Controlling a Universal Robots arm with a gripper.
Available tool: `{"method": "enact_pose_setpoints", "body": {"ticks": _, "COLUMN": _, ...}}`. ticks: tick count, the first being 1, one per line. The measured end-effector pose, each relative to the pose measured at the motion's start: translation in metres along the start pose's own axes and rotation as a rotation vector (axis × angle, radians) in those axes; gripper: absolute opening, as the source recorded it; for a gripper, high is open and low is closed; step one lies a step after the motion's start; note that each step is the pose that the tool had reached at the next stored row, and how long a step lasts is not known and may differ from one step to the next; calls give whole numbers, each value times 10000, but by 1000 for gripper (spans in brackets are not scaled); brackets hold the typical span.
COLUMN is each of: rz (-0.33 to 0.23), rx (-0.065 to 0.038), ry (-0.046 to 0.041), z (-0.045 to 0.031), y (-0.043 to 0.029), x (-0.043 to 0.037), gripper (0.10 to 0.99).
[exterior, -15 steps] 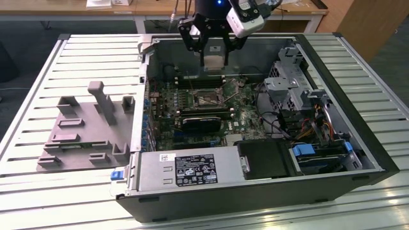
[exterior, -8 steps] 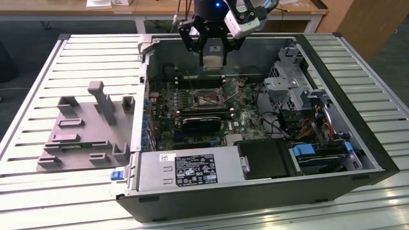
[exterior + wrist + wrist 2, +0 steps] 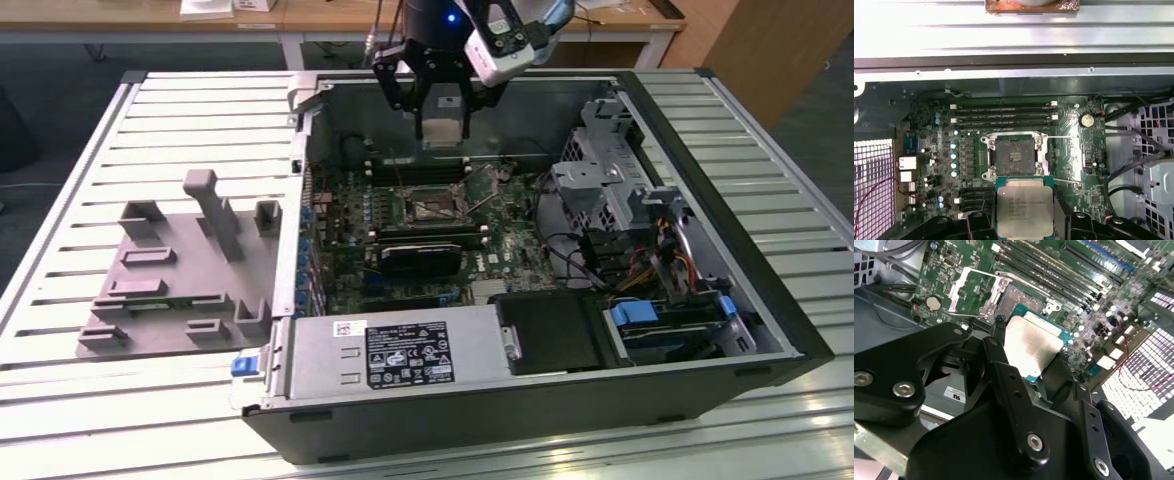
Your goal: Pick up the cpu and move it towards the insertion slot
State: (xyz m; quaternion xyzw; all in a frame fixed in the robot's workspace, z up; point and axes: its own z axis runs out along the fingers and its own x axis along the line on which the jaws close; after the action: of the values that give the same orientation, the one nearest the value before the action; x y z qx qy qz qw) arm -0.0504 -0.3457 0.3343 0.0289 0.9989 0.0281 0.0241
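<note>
At the far side of the case, the gripper (image 3: 1029, 365) is clamped on the cpu (image 3: 1031, 342), its black fingers (image 3: 1004, 375) pressing opposite edges. In the first wrist view we see the cpu (image 3: 1024, 206) held above the motherboard (image 3: 954, 125), just beside the open socket (image 3: 1015, 154), apart from it.

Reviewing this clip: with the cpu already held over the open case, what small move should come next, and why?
Probably a short advance toward the socket: the end effector holds the cpu above the motherboard, and in the first wrist view the chip sits just short of the open socket, not over it.
</note>
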Motion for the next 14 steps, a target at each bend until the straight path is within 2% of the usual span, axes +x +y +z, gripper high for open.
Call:
{"method": "enact_pose_setpoints", "body": {"ticks": 7, "rz": 0, "rx": 1, "ry": 3, "z": 28, "y": 86, "x": 4, "gripper": 541}}
{"method": "enact_pose_setpoints", "body": {"ticks": 14, "rz": -4, "rx": 2, "ry": 4, "z": 38, "y": 203, "x": 2, "gripper": 541}}
